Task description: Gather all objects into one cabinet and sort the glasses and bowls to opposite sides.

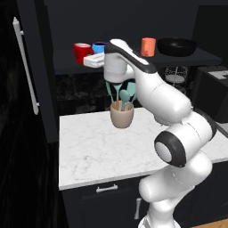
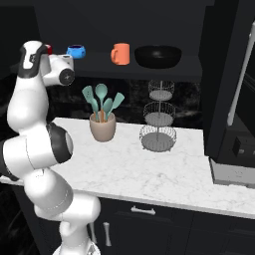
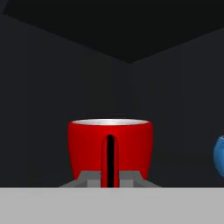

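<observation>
We see a glossy red mug [image 3: 109, 151] with a white inside, and beside it a bright blue bowl [image 1: 98, 47]. Along the black cabinet's [image 2: 149, 74] dark shelf we find an orange mug [image 1: 148, 46] and a black bowl [image 1: 177, 46]. Below, our white marble counter [image 1: 93, 151] shows faint grey veins. A beige crock [image 1: 121, 116] carries teal spatulas [image 2: 102, 103]. The tiered basket [image 2: 158, 122] is pale grey wire.
</observation>
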